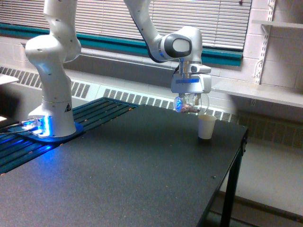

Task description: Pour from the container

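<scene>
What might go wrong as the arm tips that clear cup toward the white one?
The clear cup in the end effector hangs above and to the exterior view's left of the white cup, so bits could miss its small mouth and scatter. The white cup looks light and stands near the table's far edge; a nudge could topple it.

Clear container (190, 104), pinkish bits inside, tilted, held aloft.

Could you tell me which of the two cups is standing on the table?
The opaque white paper cup; the clear cup with pinkish bits hangs in the gripper.
</scene>
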`<state>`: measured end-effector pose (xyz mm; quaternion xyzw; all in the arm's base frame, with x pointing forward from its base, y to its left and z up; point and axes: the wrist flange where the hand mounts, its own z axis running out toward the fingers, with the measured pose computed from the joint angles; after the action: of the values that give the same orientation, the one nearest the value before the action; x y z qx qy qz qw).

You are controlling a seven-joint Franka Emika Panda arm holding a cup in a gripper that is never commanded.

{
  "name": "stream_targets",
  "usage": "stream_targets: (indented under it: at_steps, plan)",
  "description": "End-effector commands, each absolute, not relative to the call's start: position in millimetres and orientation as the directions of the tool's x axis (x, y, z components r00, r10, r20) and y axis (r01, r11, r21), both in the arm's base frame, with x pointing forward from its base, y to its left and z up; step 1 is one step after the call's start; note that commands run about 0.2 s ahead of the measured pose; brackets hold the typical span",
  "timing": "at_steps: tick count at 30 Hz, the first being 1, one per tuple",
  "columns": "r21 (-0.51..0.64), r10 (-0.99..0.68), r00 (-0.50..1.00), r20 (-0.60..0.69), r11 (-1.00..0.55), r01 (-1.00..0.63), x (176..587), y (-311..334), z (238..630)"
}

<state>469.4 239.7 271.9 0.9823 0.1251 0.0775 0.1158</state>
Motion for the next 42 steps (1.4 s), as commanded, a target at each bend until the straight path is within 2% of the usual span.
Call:
stream_targets:
  at_steps: [1, 42]
  plan:
    - [0.273, 0.282, 0.951, 0.126, -0.932, 0.240, 470.0, 240.7, 278.1]
    - [0.353, 0.338, 0.939, 0.057, -0.887, 0.298, 481.8, 264.9, 270.3]
